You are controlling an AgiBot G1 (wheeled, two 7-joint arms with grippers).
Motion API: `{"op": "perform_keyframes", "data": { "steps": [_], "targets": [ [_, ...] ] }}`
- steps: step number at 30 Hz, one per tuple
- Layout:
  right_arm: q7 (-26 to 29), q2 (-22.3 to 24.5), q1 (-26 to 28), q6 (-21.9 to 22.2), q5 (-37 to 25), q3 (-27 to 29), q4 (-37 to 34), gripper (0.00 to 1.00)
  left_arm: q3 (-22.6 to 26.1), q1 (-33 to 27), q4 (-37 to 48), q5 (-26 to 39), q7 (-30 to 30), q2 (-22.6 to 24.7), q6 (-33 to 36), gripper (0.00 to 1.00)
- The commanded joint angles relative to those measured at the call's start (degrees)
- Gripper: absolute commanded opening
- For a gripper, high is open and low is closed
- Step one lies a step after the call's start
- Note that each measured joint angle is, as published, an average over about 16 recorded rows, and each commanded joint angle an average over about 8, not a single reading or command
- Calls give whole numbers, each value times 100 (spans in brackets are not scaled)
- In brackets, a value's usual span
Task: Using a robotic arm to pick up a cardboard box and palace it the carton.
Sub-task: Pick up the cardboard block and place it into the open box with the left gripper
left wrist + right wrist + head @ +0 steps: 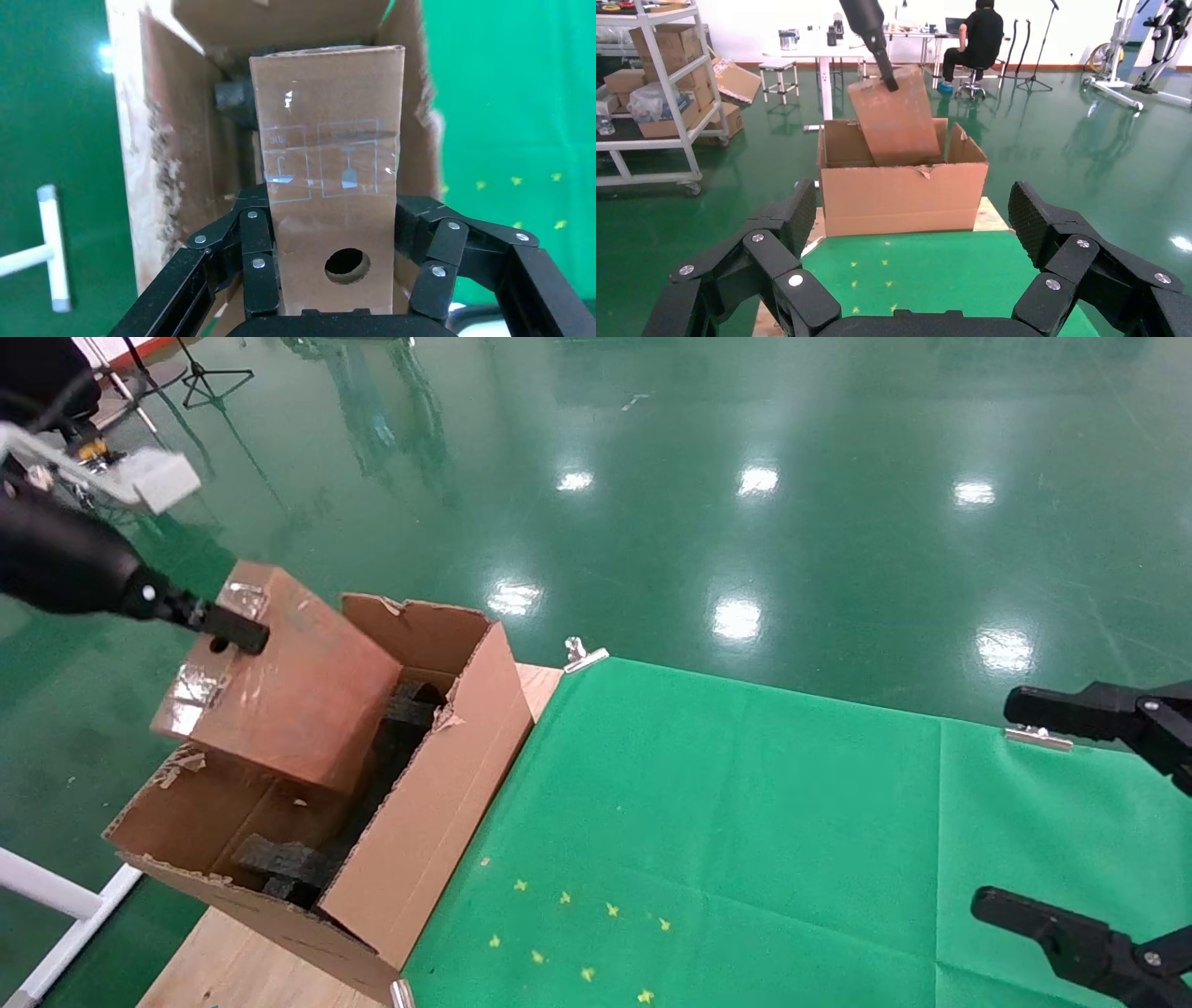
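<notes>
Small box held tilted over the open carton, lower end already inside

The left tool (346, 281) pinches the cardboard box (279, 686) by its narrow end, one finger (257, 265) on each broad face beside the round hole (347, 262). That grip leaves the far end free to lead downward. The box hangs slanted, its lower edge dipped into the carton (424, 822) between the upright flaps, apparently aimed past the dark foam blocks (284, 866) so it can slide in rather than catch on the torn rim. The carton sits at the left end of the desk (242, 971), beside the green cloth (745, 822). I judge the placing nearly done, with lowering and release remaining. The right tool (909, 235) is parked with its fingers spread wide over the cloth, well apart from the carton.
</notes>
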Motion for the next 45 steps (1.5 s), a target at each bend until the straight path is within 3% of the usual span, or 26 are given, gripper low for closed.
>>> {"op": "perform_keyframes", "data": {
  "steps": [1,16,25,35,45],
  "targets": [
    [0,0,0,0,0,0,0,100,-4,224,193,-47,265,-33,-140,0],
    [0,0,0,0,0,0,0,100,32,1029,1415,-9,1234,318,-822,0],
    [0,0,0,0,0,0,0,100,2,1663,1932,-91,1307,464,-1133,0],
    [0,0,0,0,0,-1,0,100,-138,2562,2196,-295,1344,648,-2261,0],
    [0,0,0,0,1,-1,0,100,-380,3064,2276,-656,1264,670,-2158,0]
  ]
}}
